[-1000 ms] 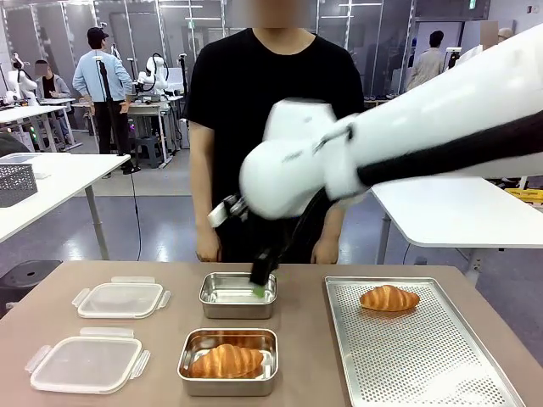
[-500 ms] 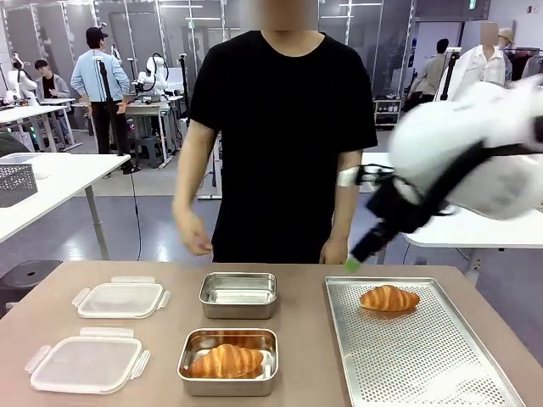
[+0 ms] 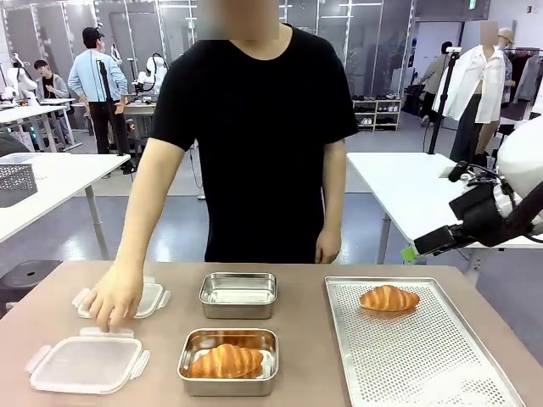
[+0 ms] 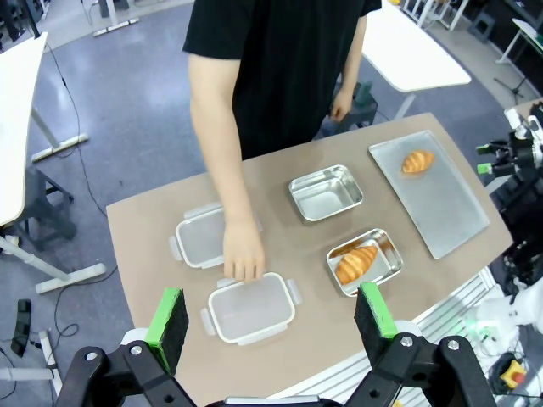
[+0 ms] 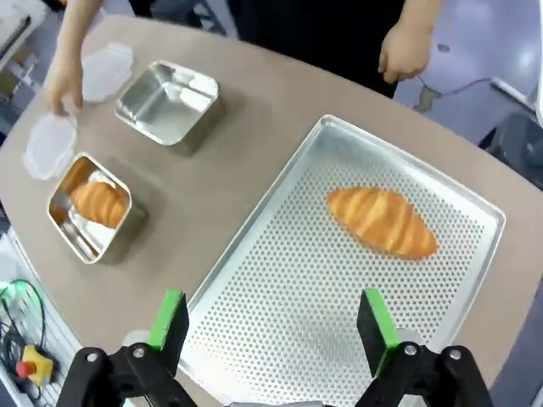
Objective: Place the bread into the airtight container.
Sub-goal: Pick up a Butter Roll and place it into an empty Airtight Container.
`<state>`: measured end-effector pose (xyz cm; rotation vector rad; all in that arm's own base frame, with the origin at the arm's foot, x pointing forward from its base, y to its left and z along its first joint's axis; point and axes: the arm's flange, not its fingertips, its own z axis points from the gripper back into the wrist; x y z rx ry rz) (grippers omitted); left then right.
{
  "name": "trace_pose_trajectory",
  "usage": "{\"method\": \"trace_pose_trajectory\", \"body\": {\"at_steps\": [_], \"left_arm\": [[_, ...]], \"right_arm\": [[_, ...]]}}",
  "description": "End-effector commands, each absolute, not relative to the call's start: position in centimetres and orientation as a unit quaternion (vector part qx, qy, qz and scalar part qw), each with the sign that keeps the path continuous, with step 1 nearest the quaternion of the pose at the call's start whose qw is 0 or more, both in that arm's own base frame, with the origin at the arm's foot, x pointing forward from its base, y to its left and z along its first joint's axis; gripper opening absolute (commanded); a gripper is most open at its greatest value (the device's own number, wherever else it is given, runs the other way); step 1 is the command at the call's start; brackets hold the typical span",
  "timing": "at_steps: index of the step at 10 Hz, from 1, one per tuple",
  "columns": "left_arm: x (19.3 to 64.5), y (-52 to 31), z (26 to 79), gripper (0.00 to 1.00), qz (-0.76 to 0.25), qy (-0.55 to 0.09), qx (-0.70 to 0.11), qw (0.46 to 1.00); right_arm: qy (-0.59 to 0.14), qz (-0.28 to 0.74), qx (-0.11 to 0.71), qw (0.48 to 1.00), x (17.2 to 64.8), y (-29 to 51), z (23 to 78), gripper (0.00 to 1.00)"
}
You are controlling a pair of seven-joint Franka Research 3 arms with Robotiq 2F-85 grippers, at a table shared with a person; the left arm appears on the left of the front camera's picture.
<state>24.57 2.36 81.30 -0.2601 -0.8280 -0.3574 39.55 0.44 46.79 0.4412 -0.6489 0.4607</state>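
Note:
One bread, a croissant (image 3: 389, 298), lies on the perforated tray (image 3: 441, 373) at the right. A second croissant (image 3: 226, 360) sits inside the near steel container (image 3: 188, 373). The far steel container (image 3: 237, 293) holds nothing. My right gripper (image 3: 416, 248) hangs open to the right of the tray's far end, above table height; in its wrist view the open gripper (image 5: 271, 326) looks down on the tray croissant (image 5: 382, 222). My left gripper (image 4: 270, 314) is open, high above the whole table, with nothing between its fingers.
Two clear plastic lids lie at the left, a near lid (image 3: 85, 363) and a far lid (image 3: 148, 297). The person's hand (image 3: 112, 298) is at the near lid's far edge. Their other hand (image 3: 327, 246) hangs at the table's far edge.
My right arm has swung from above the far container to the right, past the tray. The person has leaned over and put a hand to the near lid's far edge.

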Motion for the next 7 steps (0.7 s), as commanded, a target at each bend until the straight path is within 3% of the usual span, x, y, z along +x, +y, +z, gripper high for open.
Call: {"method": "trace_pose_trajectory", "body": {"at_steps": [1,5,7], "left_arm": [[24.6,2.3,81.4,1.00,-0.176,-0.399,-0.129,0.891],[24.6,2.3,81.4,1.00,-0.176,-0.399,-0.129,0.891],[24.6,2.3,81.4,1.00,-0.176,-0.399,-0.129,0.891]], "right_arm": [[-0.365,0.275,0.217,0.863,40.9,1.9,43.3,1.00],[-0.396,0.351,0.159,0.834,45.6,6.2,44.8,1.00],[-0.373,0.361,0.177,0.836,47.2,7.9,45.5,1.00]]}}
